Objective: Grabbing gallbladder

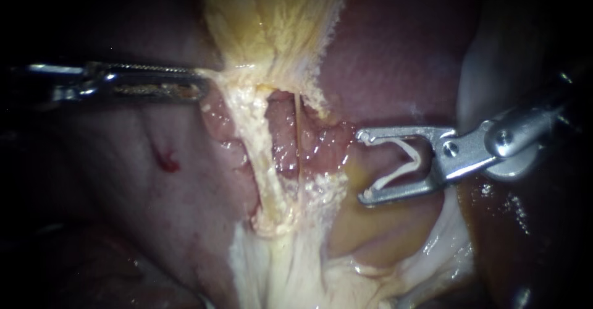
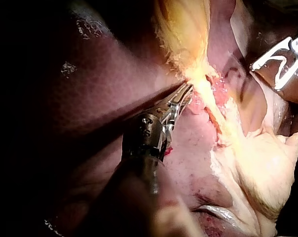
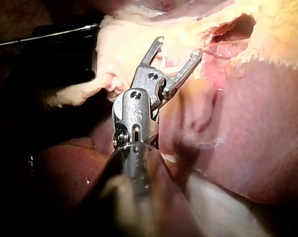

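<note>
Left instrument [image 1: 204, 83] is sitting level at the left, jaws pressed together and pinching the narrow lower end of the pale yellow, fibrous gallbladder [image 1: 272, 18]. Tissue there is tenting toward the tips. The gallbladder is lying on the dark red liver [image 1: 395, 55], near its upper edge. Right instrument [image 1: 363, 168] is hovering beside the raw pink patch, jaws standing wide but gripping a white V-shaped clip [image 1: 417, 159] from both sides.

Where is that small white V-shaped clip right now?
Endoscope view, right side: the white clip is held by my right instrument, just right of the stretched yellowish strands.
</note>
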### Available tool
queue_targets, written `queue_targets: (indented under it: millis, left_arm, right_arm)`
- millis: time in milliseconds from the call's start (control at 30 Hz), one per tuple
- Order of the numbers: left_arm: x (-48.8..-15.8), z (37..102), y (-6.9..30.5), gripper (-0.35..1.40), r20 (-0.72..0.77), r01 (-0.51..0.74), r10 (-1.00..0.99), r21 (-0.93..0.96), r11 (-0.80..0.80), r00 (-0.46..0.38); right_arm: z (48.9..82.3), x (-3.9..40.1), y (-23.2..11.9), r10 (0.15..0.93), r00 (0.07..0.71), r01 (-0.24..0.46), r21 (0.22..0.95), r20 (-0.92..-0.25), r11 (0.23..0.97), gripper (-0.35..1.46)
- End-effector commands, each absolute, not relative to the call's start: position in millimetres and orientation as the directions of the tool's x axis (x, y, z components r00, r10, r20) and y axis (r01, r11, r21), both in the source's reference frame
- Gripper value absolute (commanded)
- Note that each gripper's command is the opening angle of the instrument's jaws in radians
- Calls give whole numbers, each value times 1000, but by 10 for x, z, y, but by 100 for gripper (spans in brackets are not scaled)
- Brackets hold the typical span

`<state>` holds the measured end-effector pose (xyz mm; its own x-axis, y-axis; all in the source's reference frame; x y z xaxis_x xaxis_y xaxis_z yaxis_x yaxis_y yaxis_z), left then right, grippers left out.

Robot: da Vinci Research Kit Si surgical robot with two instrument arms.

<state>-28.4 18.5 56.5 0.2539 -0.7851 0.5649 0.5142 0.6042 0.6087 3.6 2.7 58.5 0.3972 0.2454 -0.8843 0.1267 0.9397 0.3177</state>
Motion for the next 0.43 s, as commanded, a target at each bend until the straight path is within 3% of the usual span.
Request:
queue_targets:
  millis: [33,433]
  left_arm:
    - [-284,564,185,-35,565,517,-786,607,603,253]
    - [-285,565,183,-35,564,529,-787,602,598,249]
  right_arm:
    - [585,36,27,245,397,127,318,-884,940,50]
    - [585,36,27,245,397,127,318,-884,940,50]
